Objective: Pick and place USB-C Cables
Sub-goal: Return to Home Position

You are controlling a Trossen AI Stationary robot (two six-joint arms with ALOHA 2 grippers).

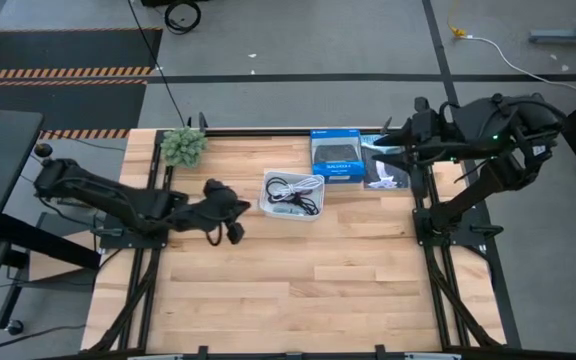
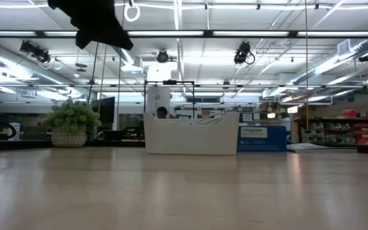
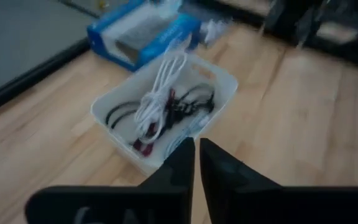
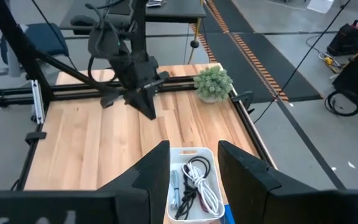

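A white tray (image 1: pixel 293 196) stands on the wooden table toward its far side and holds the coiled cables. In the left wrist view I see a white cable (image 3: pixel 161 87), a black one (image 3: pixel 119 113) and a dark red one (image 3: pixel 143 147). They lie tangled on the tray's floor. My left gripper (image 1: pixel 234 218) is shut and empty, raised above the table just left of the tray; its fingertips (image 3: pixel 197 155) point at the tray's near wall. My right gripper (image 1: pixel 392 146) is open and empty, high over the far right. The tray (image 4: pixel 193 184) shows far below between its fingers.
A blue box (image 1: pixel 336 158) lies behind the tray at the far edge, with a small clear packet (image 1: pixel 384 176) to its right. A potted plant (image 1: pixel 183 147) stands at the far left corner. Bare wood stretches across the near half of the table (image 1: pixel 298 290).
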